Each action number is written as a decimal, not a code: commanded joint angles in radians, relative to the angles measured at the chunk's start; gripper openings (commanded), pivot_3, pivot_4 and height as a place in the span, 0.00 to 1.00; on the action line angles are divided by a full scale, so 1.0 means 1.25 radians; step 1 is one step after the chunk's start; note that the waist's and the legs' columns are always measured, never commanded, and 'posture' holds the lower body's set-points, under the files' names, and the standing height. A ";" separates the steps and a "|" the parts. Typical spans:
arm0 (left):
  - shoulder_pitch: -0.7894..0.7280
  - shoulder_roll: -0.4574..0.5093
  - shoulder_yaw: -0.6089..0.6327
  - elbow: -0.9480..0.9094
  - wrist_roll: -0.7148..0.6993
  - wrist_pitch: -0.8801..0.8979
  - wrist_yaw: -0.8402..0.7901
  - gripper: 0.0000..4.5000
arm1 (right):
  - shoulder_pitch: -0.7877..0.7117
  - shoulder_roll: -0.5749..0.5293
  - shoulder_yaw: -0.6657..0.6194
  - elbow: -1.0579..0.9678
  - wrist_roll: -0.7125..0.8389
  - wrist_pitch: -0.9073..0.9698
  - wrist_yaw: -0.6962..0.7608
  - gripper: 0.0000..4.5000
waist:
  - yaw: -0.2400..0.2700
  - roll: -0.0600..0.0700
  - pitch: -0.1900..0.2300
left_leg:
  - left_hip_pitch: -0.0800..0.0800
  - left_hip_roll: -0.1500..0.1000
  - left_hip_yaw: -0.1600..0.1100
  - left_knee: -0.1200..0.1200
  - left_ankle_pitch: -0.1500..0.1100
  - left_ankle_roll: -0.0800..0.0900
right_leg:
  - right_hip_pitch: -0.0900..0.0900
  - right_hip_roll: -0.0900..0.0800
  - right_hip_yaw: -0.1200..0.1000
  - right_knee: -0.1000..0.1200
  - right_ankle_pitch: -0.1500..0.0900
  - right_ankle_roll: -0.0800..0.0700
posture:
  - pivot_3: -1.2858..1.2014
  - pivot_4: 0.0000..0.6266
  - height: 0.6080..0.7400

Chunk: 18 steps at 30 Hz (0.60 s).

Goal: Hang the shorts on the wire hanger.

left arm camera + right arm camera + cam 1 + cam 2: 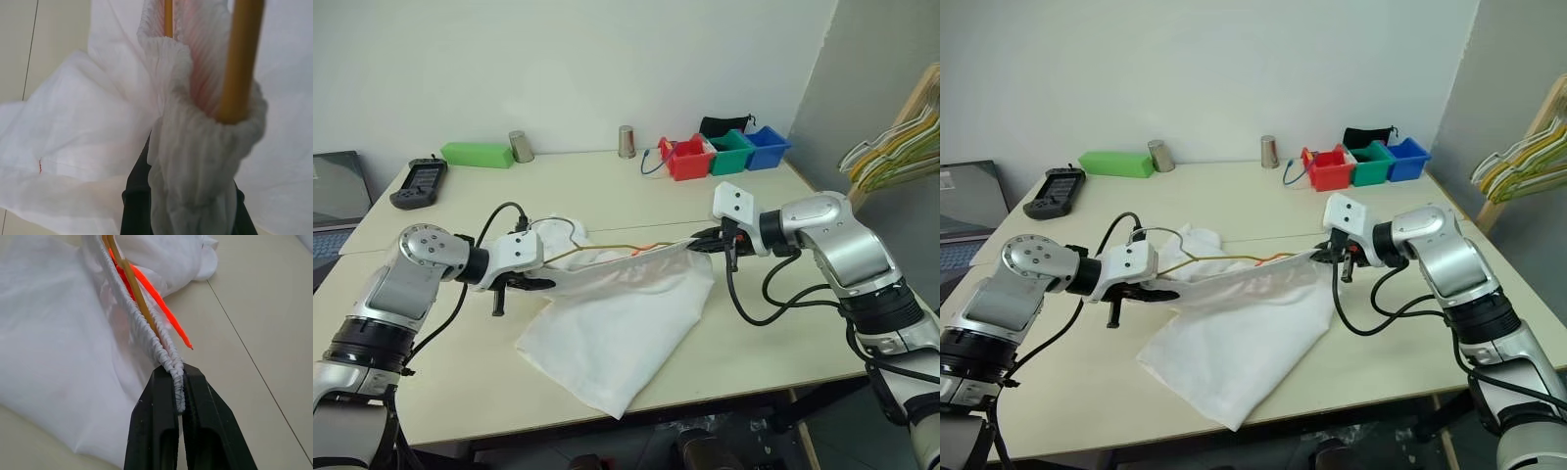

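- Right wrist view: right gripper (180, 382) pinches the shorts' (617, 328) gathered waistband (orange cord beside it).
- Left gripper (524, 284): pressed together on the waistband's other end.
- Wire hanger (607, 247): threaded through the waistband.
- Shorts' lower part: draped on worktop (597, 201).

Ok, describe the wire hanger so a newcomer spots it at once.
Start at the beige table, then find the white shorts stretched between the left gripper and the right gripper. The wire hanger is the thin yellowish-tan wire running through their gathered waistband, like the thin hangers racked at the right edge.
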 commanded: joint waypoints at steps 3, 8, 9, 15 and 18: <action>-0.019 -0.029 0.002 -0.030 0.006 0.033 0.026 0.00 | -0.030 -0.007 -0.018 -0.060 0.011 0.031 -0.011 0.00 | 0.000 0.000 0.000 | 0.000 0.000 0.000 0.000 0.000 0.000 | 0.000 0.000 0.000 0.000 0.000 0.000 | 0.46 0.00 1.00; -0.089 -0.119 -0.002 -0.033 0.009 0.071 0.072 0.00 | -0.030 0.019 0.014 -0.070 -0.006 0.021 -0.028 0.00 | 0.001 0.000 0.000 | -0.001 0.000 0.000 0.000 0.000 0.000 | 0.000 0.000 -0.001 -0.001 0.000 0.000 | 0.46 0.00 1.00; -0.094 -0.124 -0.003 -0.031 0.013 0.071 0.068 0.00 | -0.030 0.019 0.015 -0.071 -0.007 0.020 -0.028 0.00 | -0.001 0.000 0.000 | -0.001 0.000 0.000 0.000 0.000 0.000 | 0.000 0.000 -0.001 -0.001 0.000 0.000 | 0.46 0.00 1.00; -0.096 -0.146 -0.005 -0.036 0.013 0.069 0.053 0.00 | -0.039 0.035 0.026 -0.060 -0.031 0.014 -0.045 0.00 | -0.012 0.000 0.000 | -0.001 0.000 -0.001 0.000 0.000 0.000 | 0.000 0.000 -0.001 -0.001 0.000 0.000 | 0.45 0.00 1.00; -0.100 -0.154 -0.003 -0.034 0.014 0.069 0.050 0.00 | -0.042 0.039 0.028 -0.048 -0.043 0.004 -0.045 0.00 | -0.016 0.000 0.000 | -0.001 0.000 -0.001 0.000 0.000 0.000 | 0.000 0.000 -0.002 -0.001 0.000 0.000 | 0.45 0.00 1.00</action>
